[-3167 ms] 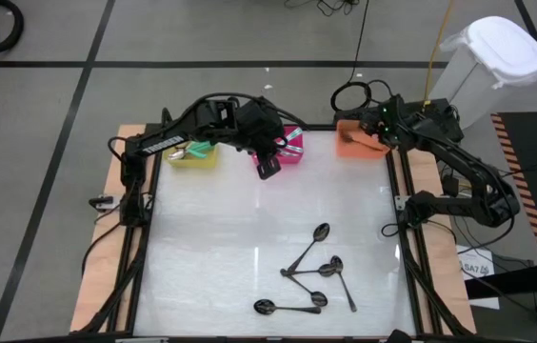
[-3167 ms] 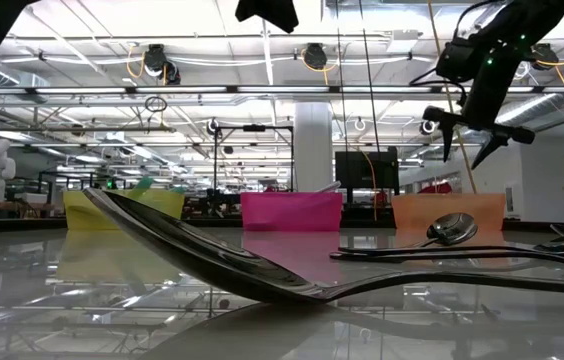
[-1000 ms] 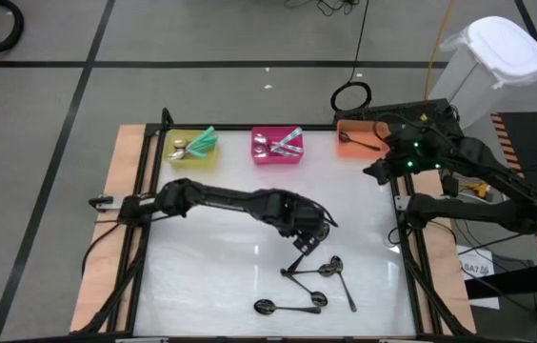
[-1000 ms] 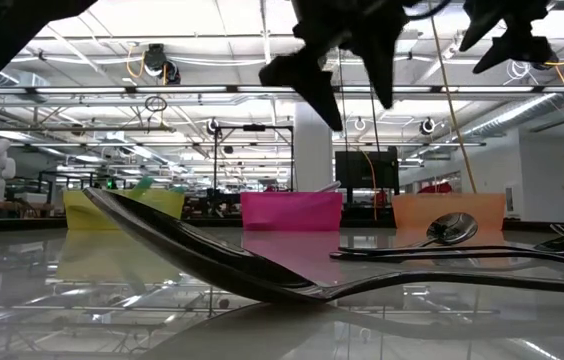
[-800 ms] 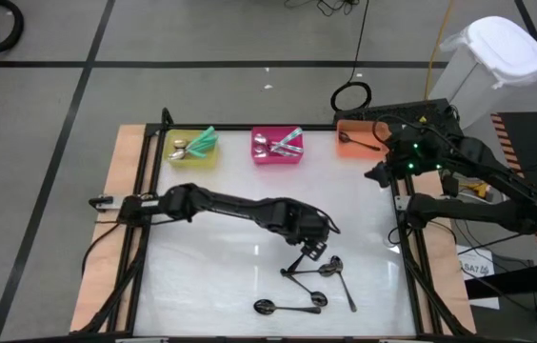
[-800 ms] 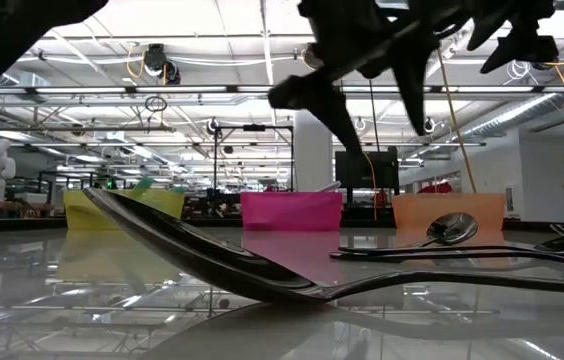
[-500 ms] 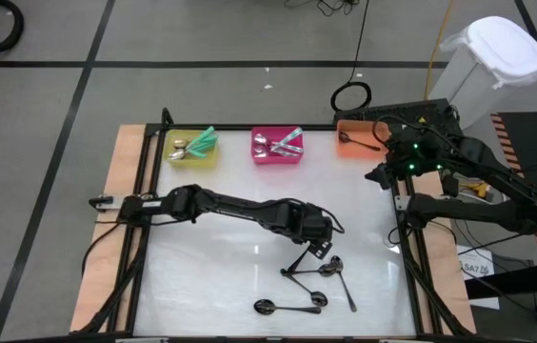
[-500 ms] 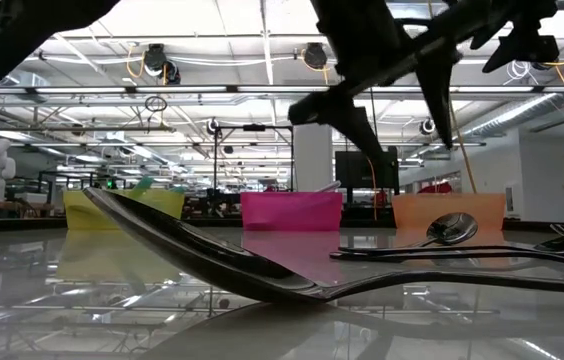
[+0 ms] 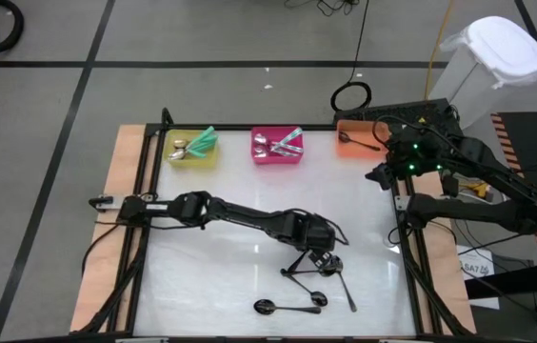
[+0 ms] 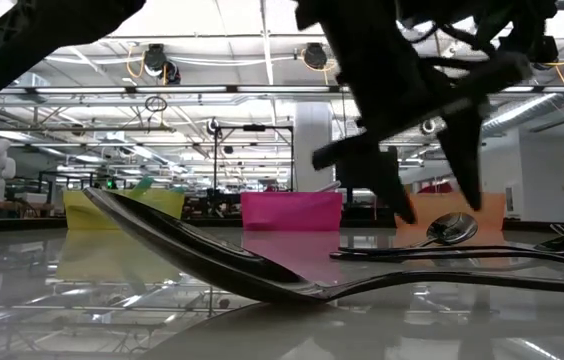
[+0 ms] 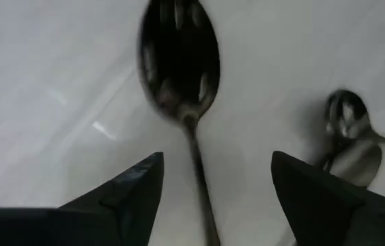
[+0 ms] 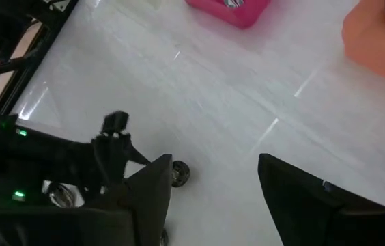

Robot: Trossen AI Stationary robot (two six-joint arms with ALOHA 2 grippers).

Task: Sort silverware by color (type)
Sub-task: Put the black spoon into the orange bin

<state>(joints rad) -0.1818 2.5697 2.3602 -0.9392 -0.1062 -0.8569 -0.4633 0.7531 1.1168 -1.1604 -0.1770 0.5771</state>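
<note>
Left gripper (image 9: 321, 255) is low over the dark spoons cluster (image 9: 311, 281) at the desk's (image 9: 211, 257) near-right area, jaws wide and empty, straddling one dark spoon (image 11: 181, 65) that lies flat on the desk with its handle running between the fingertips (image 11: 134, 188). Right gripper (image 9: 378, 176) hovers near the right desk edge just in front of the orange bin (image 9: 356, 141), jaws wide, holding nothing. Sorted spoons already sit in the yellow bin (image 9: 192, 151), pink bin (image 9: 278, 147) and orange bin; several dark spoons remain loose on the desk.
</note>
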